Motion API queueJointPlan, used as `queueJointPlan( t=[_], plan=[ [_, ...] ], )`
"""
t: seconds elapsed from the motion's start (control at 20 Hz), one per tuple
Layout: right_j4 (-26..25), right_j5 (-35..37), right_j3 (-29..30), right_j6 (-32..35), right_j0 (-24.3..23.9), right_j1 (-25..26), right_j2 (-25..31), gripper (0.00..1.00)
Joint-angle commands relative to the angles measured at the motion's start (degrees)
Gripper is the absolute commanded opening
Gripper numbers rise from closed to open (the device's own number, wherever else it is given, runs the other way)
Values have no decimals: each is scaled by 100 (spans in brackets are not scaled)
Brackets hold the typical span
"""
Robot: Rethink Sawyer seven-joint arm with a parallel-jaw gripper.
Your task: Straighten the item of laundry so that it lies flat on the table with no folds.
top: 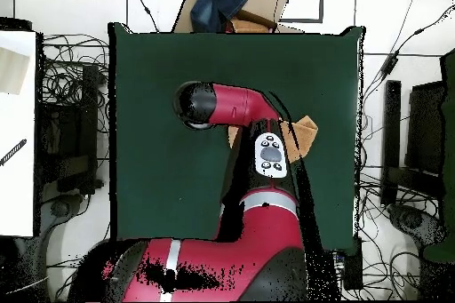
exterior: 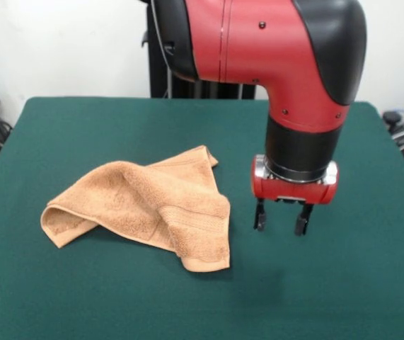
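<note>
Jaws parted and holding nothing, the gripper (exterior: pixel 281 217) hangs well above the green table (exterior: pixel 357 283), close beside the rumpled peach towel (exterior: pixel 145 205) lying folded over itself near mid-table, mostly hidden under the arm (top: pixel 240 108) from overhead.

The red and black arm (exterior: pixel 279 49) reached down from above, its wrist vertical. The gripper (exterior: pixel 281 221) pointed straight down, its two black fingers (exterior: pixel 260 214) spread apart with nothing between them, tips well above the surface
</note>
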Motion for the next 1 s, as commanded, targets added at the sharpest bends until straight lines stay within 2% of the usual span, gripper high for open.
queueJointPlan(
  t=[0.05,0.5,0.75,1.0],
  plan=[
    [65,378,-87,849,58,383,76,100],
    [37,465,125,1030,272,182,-131,100],
    [123,113,587,1124,225,-43,-43,100],
    [176,-63,597,1111,161,-6,79,100]
  ],
)
